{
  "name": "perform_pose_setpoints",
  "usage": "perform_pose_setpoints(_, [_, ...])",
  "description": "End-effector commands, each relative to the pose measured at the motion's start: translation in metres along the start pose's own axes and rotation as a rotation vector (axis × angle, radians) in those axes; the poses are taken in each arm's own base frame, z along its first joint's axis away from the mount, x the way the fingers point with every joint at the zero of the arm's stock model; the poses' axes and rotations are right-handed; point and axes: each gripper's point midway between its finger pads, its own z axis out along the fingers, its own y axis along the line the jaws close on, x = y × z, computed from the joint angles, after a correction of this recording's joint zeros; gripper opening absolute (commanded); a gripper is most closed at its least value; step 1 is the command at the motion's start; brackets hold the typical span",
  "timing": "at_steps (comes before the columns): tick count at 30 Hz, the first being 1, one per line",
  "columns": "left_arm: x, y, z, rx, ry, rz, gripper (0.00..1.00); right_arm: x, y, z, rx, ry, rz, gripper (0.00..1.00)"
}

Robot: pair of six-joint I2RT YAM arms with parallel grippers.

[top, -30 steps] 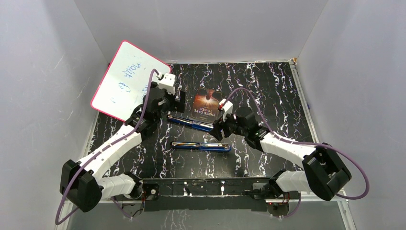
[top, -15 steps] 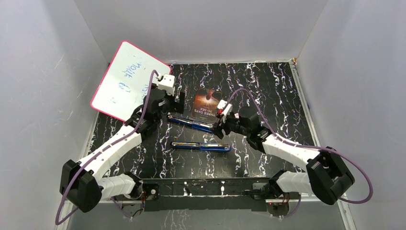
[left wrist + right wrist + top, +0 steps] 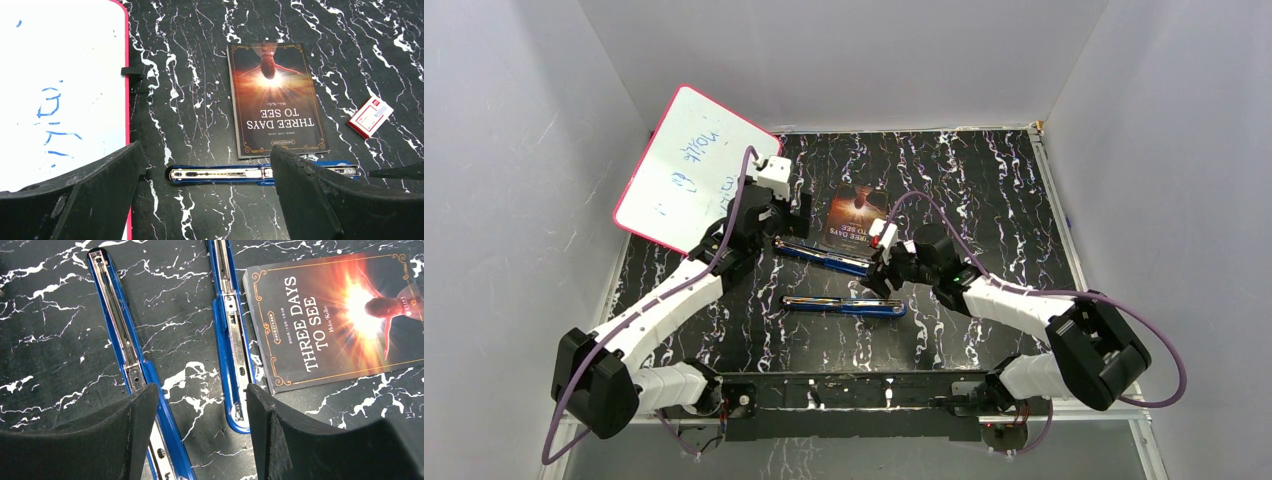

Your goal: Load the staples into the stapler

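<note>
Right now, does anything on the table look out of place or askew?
The whiteboard stands out: propped at a tilt over the table's left edge. The far stapler and near stapler lie splayed open; nothing looks spilled.

Table (image 3: 60, 315): smooth black marble-look top, white veins, slight sheen. Far stapler (image 3: 231, 347) and near stapler (image 3: 125, 347): glossy blue bodies, bright bare-metal rails. Book (image 3: 275, 100): glossy paper cover. Whiteboard (image 3: 60, 75): smooth, shiny white face; pink-red rim looks plastic. Box (image 3: 370, 116): red-and-white card. Left gripper (image 3: 205, 150) and right gripper (image 3: 200, 390): fingers (image 3: 320, 200) matt black plastic, faintly grainy. Arms (image 3: 664, 300): smooth white shells, black joints. Walls (image 3: 844, 60): matt, pale grey.
</note>
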Motion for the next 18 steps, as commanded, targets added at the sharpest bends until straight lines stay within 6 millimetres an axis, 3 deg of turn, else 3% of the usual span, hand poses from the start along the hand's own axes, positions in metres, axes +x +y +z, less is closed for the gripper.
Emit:
perform_pose_setpoints(1, [-0.010, 0.003, 0.000, -0.015, -0.022, -0.003, 0.98, -0.011, 0.001, 0.003, -0.024, -0.040, -0.049, 0.72])
perform_pose_setpoints(18, [-0.010, 0.000, 0.004, 0.006, -0.009, 0.017, 0.98, 0.018, 0.022, 0.014, -0.174, 0.079, -0.096, 0.69])
